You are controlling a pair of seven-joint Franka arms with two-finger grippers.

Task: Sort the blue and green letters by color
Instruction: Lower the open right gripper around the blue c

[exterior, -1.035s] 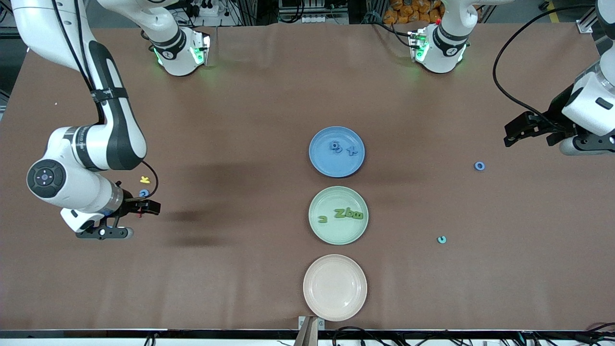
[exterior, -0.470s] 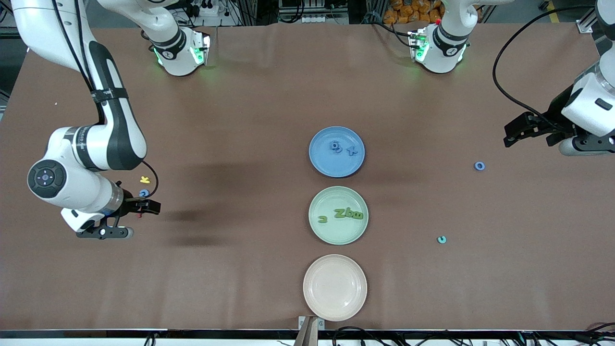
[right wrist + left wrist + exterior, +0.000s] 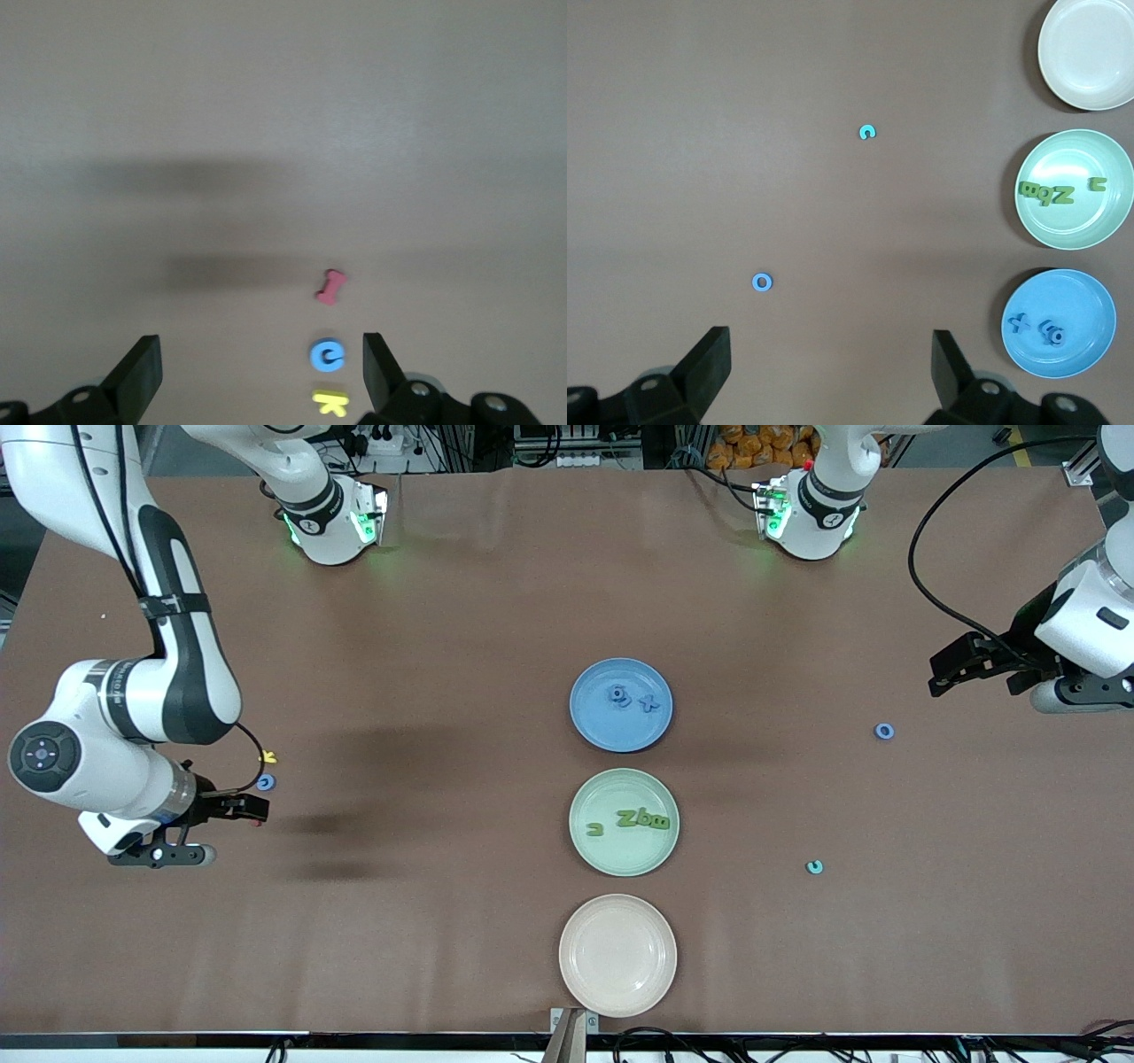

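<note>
Brown worktop point(image 3: 461, 602), green plate point(image 3: 624, 850) w/ green letters point(image 3: 644, 819) at centre, blue plate point(image 3: 620, 726) w/ blue letters point(image 3: 633, 699) beside it, farther from front cam, cream plate point(image 3: 617, 955) nearer, stray blue ring point(image 3: 883, 731) under spread, empty left tool point(image 3: 943, 673), right tool point(image 3: 257, 808) spread by blue c point(image 3: 265, 782), yellow k point(image 3: 267, 757), red piece point(image 3: 330, 287).

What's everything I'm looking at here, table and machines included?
Plates: three in a row mid-table; blue plate, green plate, cream plate nearest the front camera.
Blue letters: about three, on the blue plate.
Green letters: four, on the green plate.
Blue ring: one, on the table under the left claw.
Teal letter: one, on the table toward the left arm's end.
Blue letter, yellow letter, red piece: one each, beside the right claw.
Left claw: open, empty.
Right claw: open, empty.
</note>
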